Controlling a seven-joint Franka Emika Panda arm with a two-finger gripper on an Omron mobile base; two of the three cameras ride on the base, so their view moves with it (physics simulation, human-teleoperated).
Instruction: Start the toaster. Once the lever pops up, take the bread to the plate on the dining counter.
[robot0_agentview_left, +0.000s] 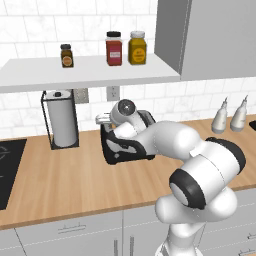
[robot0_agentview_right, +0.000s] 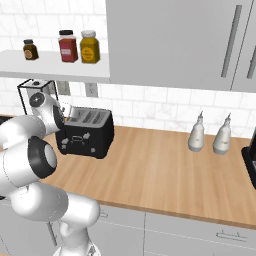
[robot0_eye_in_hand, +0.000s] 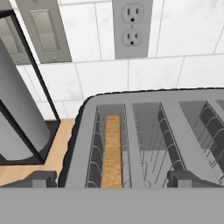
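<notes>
The claw (robot0_eye_in_hand: 112, 178) hovers with its tips spread apart right above the toaster (robot0_eye_in_hand: 148, 140), the bread (robot0_eye_in_hand: 112, 151) standing in the slot between them.

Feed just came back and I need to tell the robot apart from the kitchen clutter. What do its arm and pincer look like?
The arm is glossy white, built of rounded, bulbous segments with black bands at the joints; a grey disc caps the wrist. No cables are visible. The pincer shows two small dark grey, blocky fingertips.
</notes>
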